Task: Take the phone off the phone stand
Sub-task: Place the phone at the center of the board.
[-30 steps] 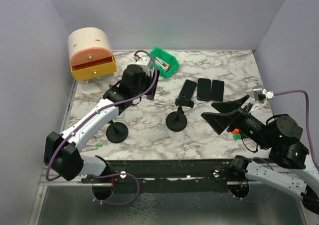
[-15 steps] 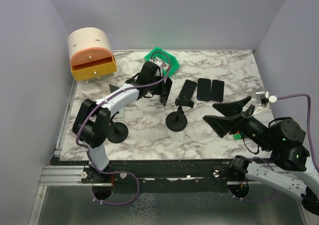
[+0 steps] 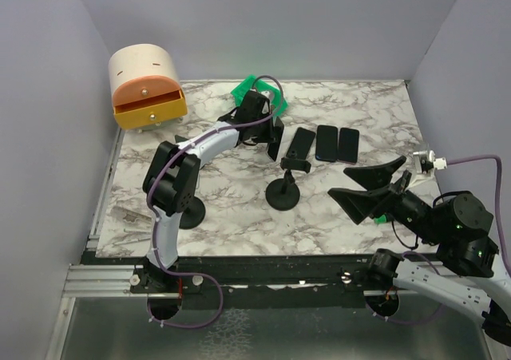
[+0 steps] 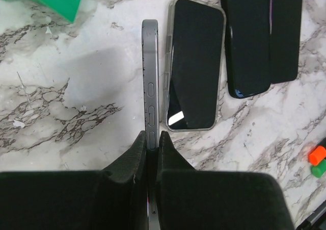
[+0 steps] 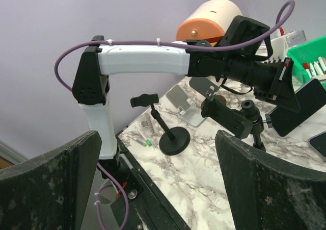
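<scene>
Left hand (image 4: 151,141) pinches the grey phone (image 4: 150,77) edge-on; tilt it flat and lower gently onto the counter (image 4: 76,87) beside the clear-cased phone (image 4: 193,61).

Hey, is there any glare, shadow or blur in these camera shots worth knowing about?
Left wrist: a small bright glare spot on the cased phone, near the bottom of its screen, and a soft shadow on the marble beside the held phone. Right wrist: its own fingers loom dark and soft-edged in the bottom corners. Top external: even light, nothing blown out.
</scene>
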Action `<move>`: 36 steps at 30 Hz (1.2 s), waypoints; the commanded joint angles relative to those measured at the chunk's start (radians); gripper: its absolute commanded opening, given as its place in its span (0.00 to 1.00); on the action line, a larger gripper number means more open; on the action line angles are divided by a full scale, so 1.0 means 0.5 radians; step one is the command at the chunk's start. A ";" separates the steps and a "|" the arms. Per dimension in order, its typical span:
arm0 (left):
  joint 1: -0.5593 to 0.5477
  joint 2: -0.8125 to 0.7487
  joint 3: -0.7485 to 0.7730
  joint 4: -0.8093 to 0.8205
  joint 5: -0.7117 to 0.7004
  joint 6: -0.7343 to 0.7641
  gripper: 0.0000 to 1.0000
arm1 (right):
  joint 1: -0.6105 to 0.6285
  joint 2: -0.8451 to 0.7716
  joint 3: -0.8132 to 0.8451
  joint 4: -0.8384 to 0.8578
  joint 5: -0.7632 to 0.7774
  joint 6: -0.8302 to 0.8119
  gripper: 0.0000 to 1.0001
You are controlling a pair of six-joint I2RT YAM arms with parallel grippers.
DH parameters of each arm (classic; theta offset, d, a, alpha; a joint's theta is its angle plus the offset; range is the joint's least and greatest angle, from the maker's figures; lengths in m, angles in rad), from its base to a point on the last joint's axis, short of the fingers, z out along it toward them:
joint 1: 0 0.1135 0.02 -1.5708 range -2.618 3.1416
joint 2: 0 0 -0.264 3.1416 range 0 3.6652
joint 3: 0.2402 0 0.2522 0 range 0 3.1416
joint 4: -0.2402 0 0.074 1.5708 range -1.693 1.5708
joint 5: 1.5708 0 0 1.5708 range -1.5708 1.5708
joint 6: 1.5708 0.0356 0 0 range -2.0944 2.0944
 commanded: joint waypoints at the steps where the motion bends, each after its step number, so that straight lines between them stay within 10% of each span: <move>1: 0.004 0.122 0.145 -0.062 0.016 -0.041 0.00 | -0.001 -0.030 0.056 -0.086 0.008 -0.069 0.98; 36: 0.004 0.552 0.437 0.054 0.277 -0.382 0.00 | 0.000 -0.108 0.104 -0.197 0.099 -0.103 0.98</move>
